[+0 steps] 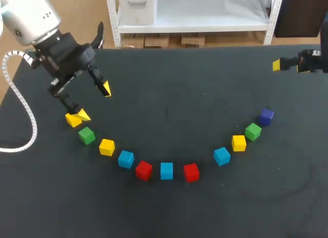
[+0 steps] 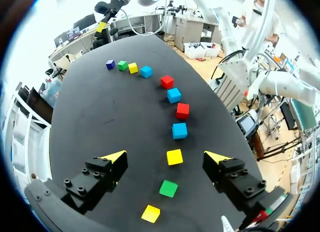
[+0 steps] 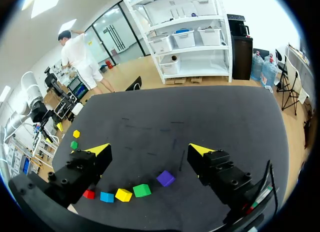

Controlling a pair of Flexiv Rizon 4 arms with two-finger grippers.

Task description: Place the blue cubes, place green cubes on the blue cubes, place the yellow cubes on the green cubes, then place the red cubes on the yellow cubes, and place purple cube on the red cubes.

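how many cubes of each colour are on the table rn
blue cubes: 3
yellow cubes: 3
green cubes: 2
red cubes: 2
purple cube: 1
total: 11

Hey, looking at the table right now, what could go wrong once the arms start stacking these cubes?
1. The left gripper hangs open well above the table; lowering could knock the end yellow cube into the green cube beside it.
2. The nearest blue cube sits close between a second yellow cube and a red cube, so wide fingers might shove those neighbours.
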